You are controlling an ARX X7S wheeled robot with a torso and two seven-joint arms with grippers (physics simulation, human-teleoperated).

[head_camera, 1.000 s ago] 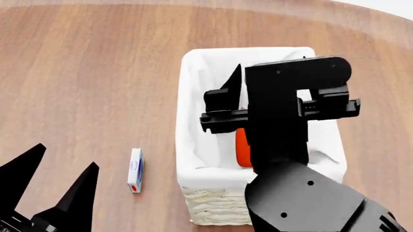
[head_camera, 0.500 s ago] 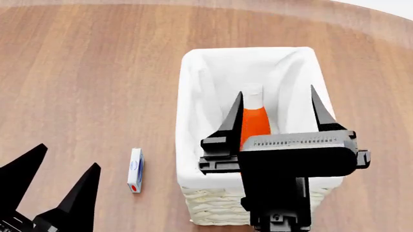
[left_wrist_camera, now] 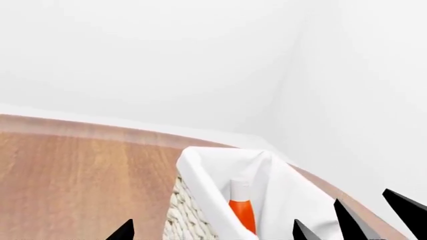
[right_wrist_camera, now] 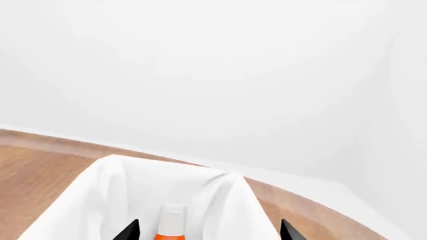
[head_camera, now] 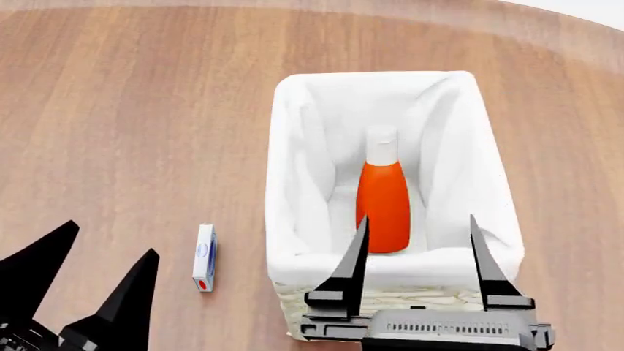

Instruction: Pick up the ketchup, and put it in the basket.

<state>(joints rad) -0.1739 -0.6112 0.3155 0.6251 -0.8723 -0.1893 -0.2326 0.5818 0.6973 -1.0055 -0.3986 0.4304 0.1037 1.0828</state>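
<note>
Small blue-white box [head_camera: 204, 257] flat on tabletop [head_camera: 137, 131], at 9 o'clock of basket [head_camera: 292, 190], well apart. Ketchup [head_camera: 383, 197] inside basket, cap toward 12, w/ white liner all round. Right pincer [head_camera: 417, 245] at basket's 6 o'clock rim, prongs spread wide, empty, just short of bottle base. Left pincer [head_camera: 93, 274] low at 7-8 o'clock, prongs apart, empty.

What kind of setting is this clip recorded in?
Likely a bare simulated tabletop scene: a wooden table, blank white walls, and just a cloth-lined wicker basket holding a ketchup bottle, and a small blue-white box beside it.
</note>
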